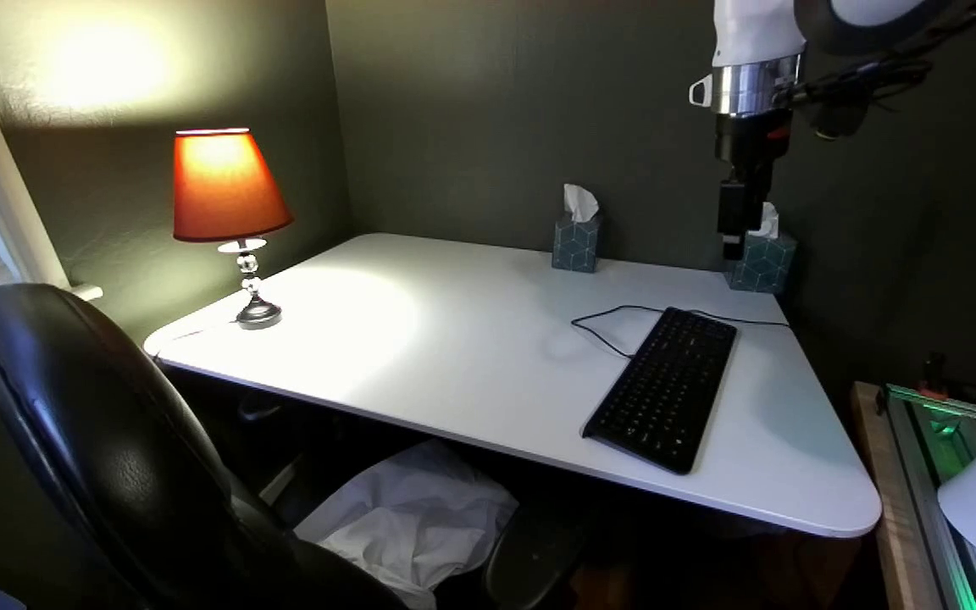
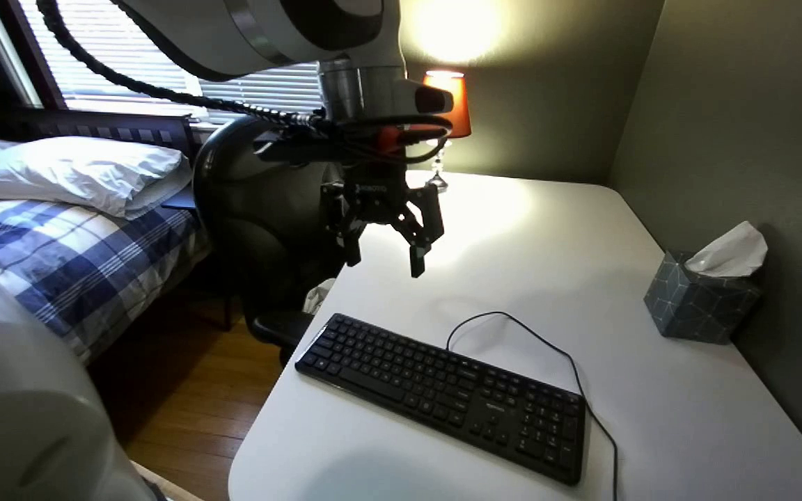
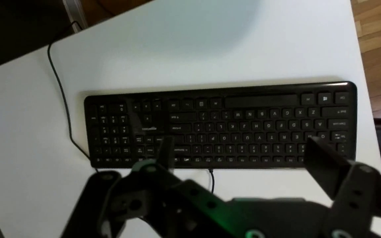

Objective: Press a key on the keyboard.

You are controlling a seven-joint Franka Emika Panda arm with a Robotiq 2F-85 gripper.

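While the gripper (image 2: pixel 385 266) hangs above the surface (image 2: pixel 533 243) with its fingers (image 2: pixel 417 263) spread wide, the keyboard (image 2: pixel 443 396) lies flat lower down, apart from the fingertips. It sits at one end of the white surface, with one of its short sides close to the edge, and its letters appear upside down in the wrist view. There the fingertips overlap the rows farthest from the space bar. A thin black cable (image 2: pixel 499 313) leaves that long side, loops over the surface, then runs past the number-pad corner to the edge. At the opposite end, a lamp (image 1: pixel 230 191) with a red shade glows in both exterior views. Near the wall (image 1: pixel 471 152), in an exterior view, stand a tissue box (image 1: pixel 574 247) and another box (image 1: pixel 766 264), white tissue rising from each; the gripper partly hides the latter. A black chair (image 1: pixel 98 424) stands beside the surface. Past the chair, in an exterior view, is a bed (image 2: pixel 46 268) in blue-and-white plaid. The arm (image 2: pixel 366 90) shows at the top of both exterior views.
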